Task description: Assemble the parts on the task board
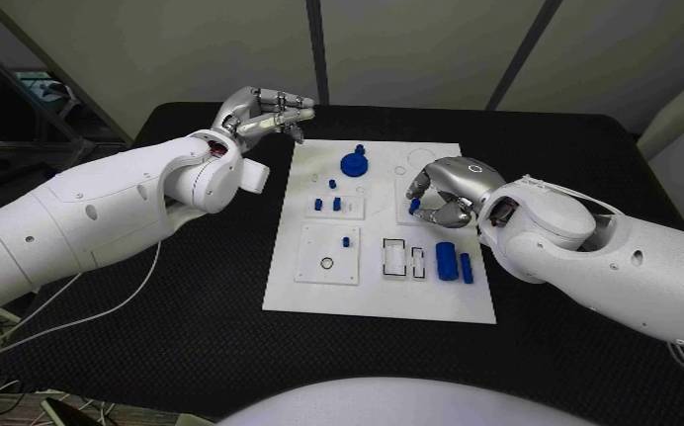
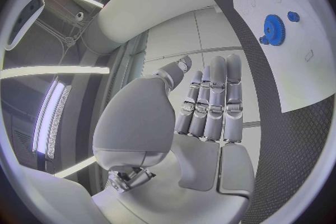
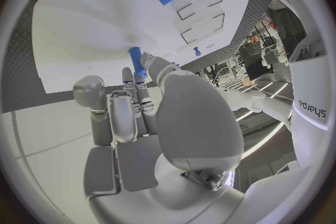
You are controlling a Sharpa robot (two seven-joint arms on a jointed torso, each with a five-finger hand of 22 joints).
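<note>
Board: your white task board (image 1: 380, 298) lies mid-table
Right hand: your right hand (image 1: 442, 194) pinches a small blue peg (image 3: 137, 63) over the board's right side
Left hand: your left hand (image 1: 265, 115) hovers empty, fingers extended, beyond the board's far-left corner
Gear: blue gear (image 1: 355, 162) sits at the far end

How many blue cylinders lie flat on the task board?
2: a thick cylinder and a thin cylinder right beside it, both near the right forearm. The right hand pinches a separate blue peg; the forearm may hide more.
</note>
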